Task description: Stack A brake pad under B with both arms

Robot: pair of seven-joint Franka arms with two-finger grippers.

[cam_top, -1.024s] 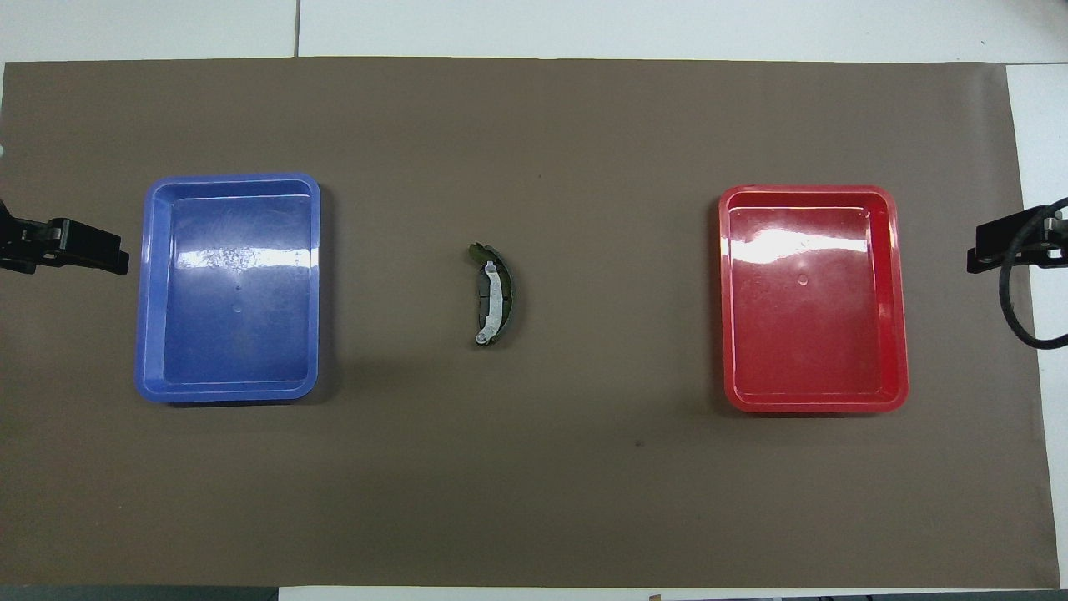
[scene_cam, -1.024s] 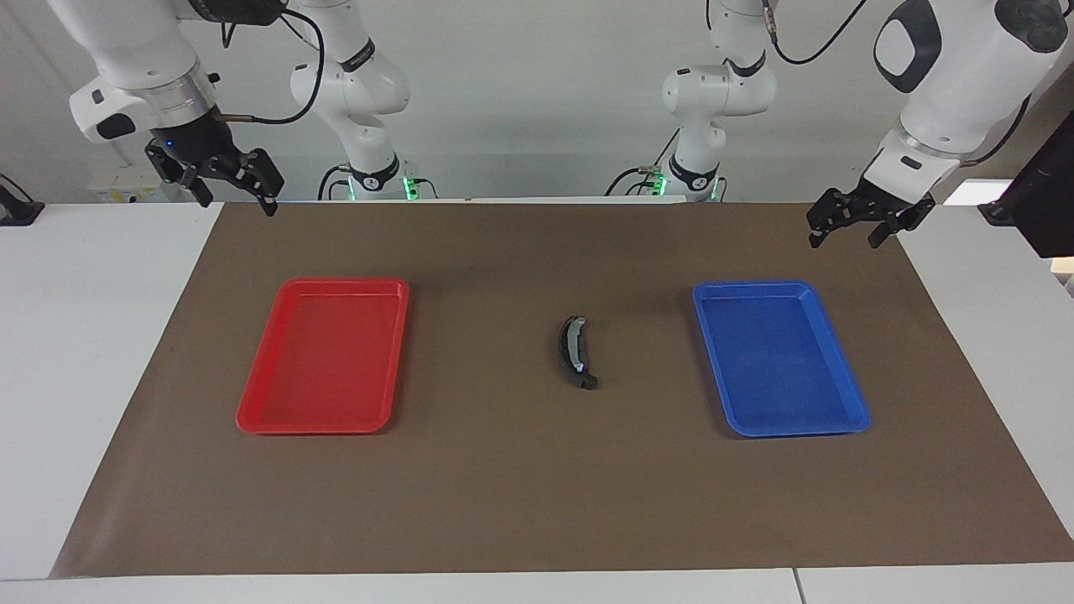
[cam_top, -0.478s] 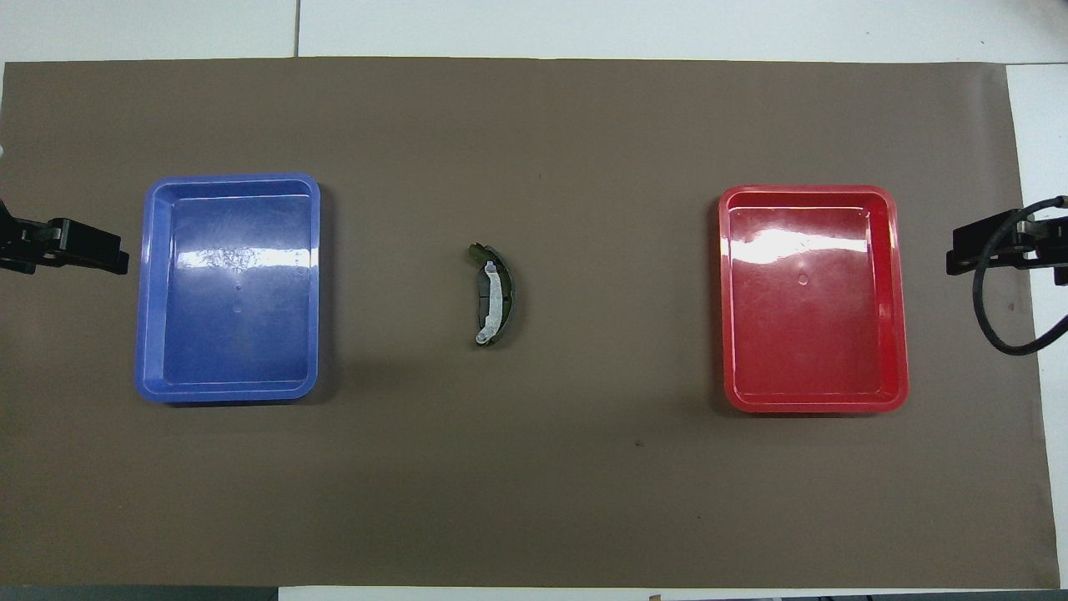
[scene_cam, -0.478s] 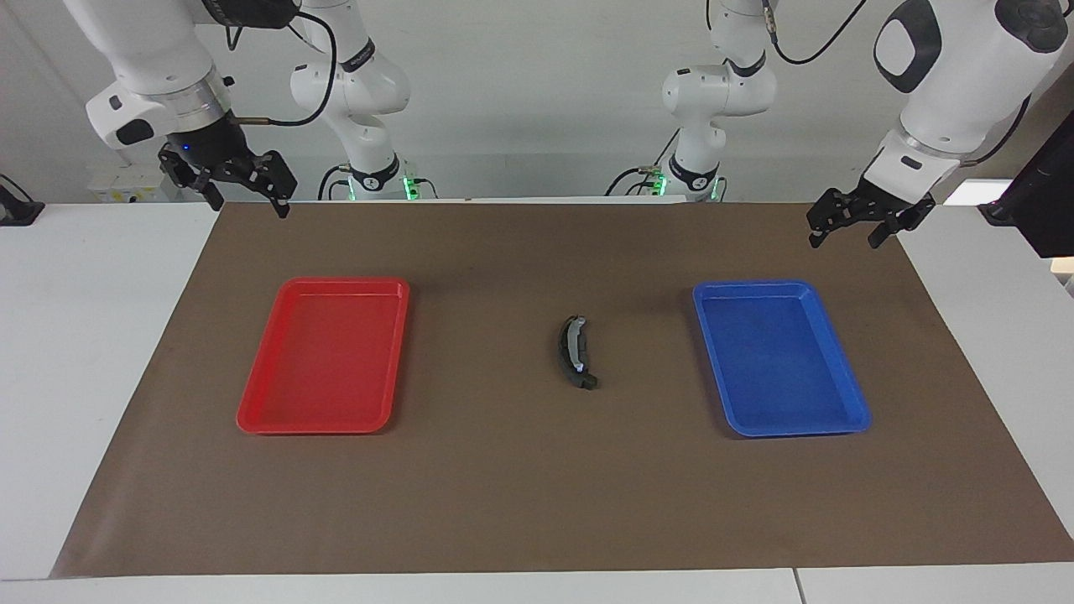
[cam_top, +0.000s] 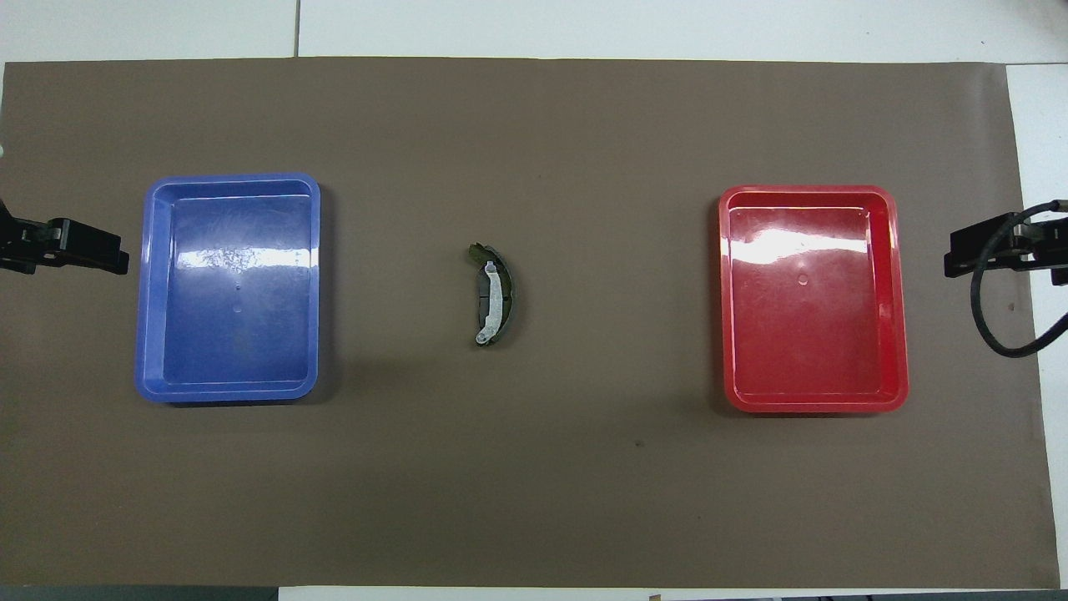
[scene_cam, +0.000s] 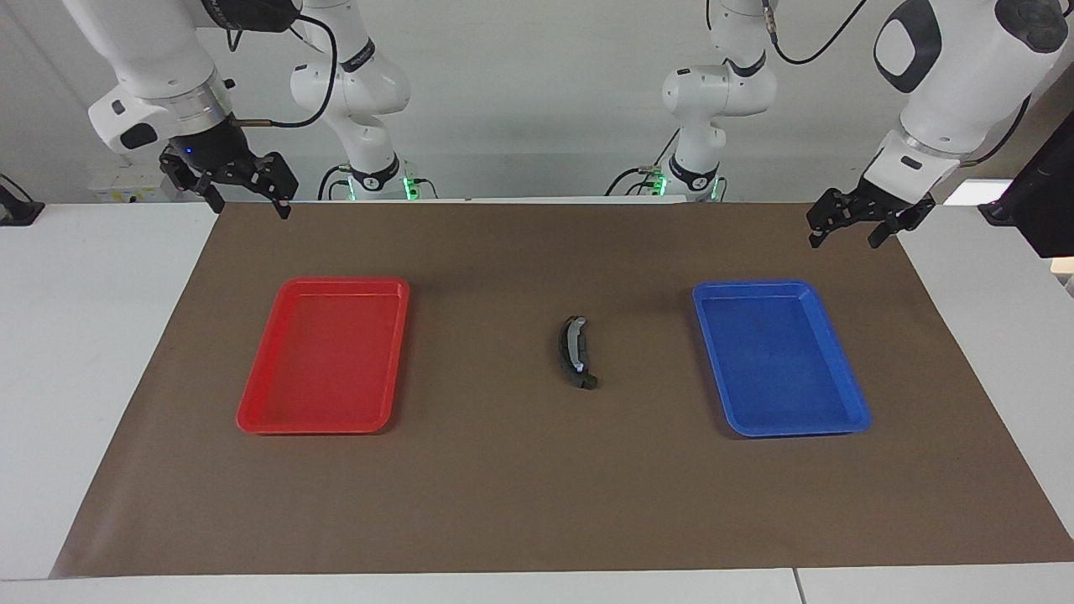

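Count: two arms, two grippers, two trays, one brown mat (scene_cam: 537, 503), one stack of brake parts.

Trays — one red tray (scene_cam: 252, 403) toward the right arm's end of the table, one blue tray (scene_cam: 847, 403) toward the left arm's end. Both lie flat on the mat, and nothing is visible inside either.

Brake parts — the stack lies on the mat between the two trays, well apart from both. B (scene_cam: 573, 342) is on top: a long, narrow, strongly curved crescent with a dark body, a light silver-grey strip along its arc and a small shiny spot near one end. In the overhead view the strip runs nearly the whole length of B (cam_top: 495, 296), ending in a rounded lug at the end nearer the robots. The A brake pad (scene_cam: 585, 382) shows only as a dark grey edge under B, sticking out at the end farther from the robots; in the overhead view a greenish-dark corner of it (cam_top: 477, 249) peeks out there. The rest is hidden by B.

Grippers — the left gripper (scene_cam: 846, 233) hangs over the mat's edge near the blue tray, fingers spread apart, holding nothing. The right gripper (scene_cam: 243, 201) hangs over the mat's edge at its own end, fingers also spread, nothing between them. Neither touches the stack.
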